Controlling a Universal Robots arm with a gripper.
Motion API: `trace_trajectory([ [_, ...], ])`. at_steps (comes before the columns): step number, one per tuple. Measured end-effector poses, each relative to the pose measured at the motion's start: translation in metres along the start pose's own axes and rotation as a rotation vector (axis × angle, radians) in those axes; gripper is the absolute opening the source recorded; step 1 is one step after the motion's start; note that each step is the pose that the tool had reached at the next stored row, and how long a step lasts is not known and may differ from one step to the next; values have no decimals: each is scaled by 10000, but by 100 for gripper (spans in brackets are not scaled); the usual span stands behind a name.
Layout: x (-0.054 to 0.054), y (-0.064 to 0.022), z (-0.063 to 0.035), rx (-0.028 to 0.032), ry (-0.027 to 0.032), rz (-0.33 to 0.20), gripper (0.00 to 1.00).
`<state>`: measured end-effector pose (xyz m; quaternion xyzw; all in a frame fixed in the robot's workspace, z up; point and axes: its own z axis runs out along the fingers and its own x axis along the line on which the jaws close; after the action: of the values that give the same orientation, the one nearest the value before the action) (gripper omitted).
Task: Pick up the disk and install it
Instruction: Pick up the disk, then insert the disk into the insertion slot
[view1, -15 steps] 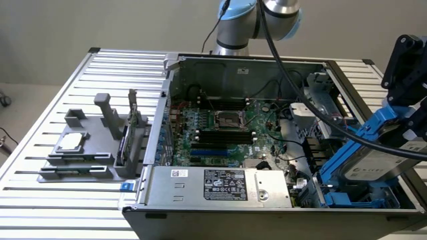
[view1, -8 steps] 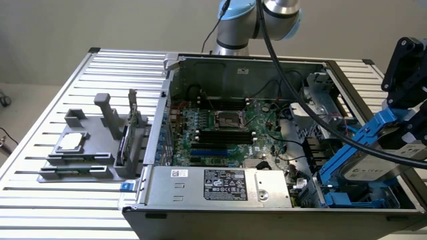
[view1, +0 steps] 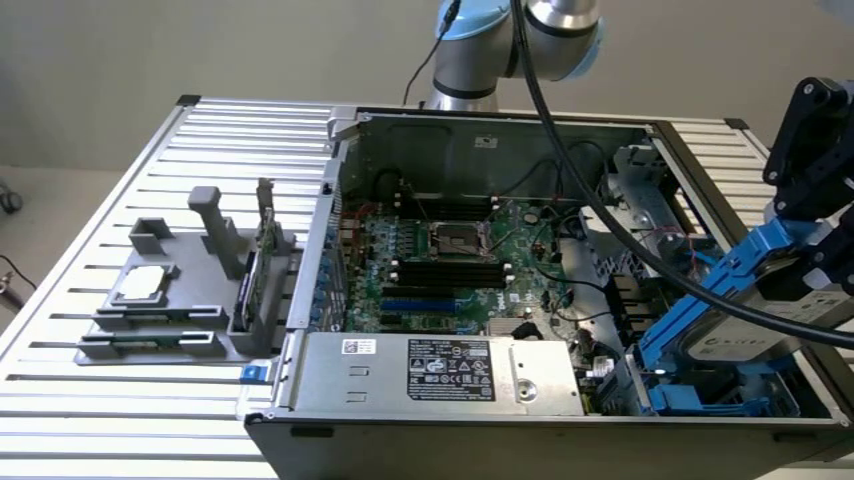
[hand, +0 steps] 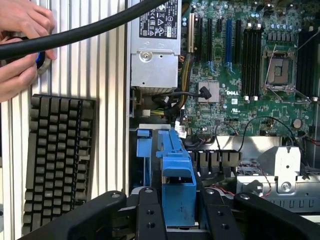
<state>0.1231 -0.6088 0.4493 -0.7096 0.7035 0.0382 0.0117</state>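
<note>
Presently, the disk (view1: 750, 338) is clamped by its blue carrier rails between the fingers of the gripper (view1: 805, 292), which are closed onto it, at the right edge of the exterior view. The disk is held tilted above the drive bay (view1: 705, 402) in the lower right corner of the open computer case (view1: 467, 135). The power supply (view1: 441, 372) is located at lower centre and the motherboard (view1: 447, 262) at centre. In the wrist view, a keyboard (hand: 57, 155) is laid on the slatted table (hand: 102, 70) beside the case, and a person's hand (hand: 19, 76) is seen next to a black cable (hand: 100, 27).
</note>
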Motion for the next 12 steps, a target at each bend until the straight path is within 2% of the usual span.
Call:
trace_trajectory([
  [3,1,2,8,23,-4,-6,32],
  [8,2,10,19,109,-1,-30,32],
  [12,2,25,27,115,1,-90,32],
])
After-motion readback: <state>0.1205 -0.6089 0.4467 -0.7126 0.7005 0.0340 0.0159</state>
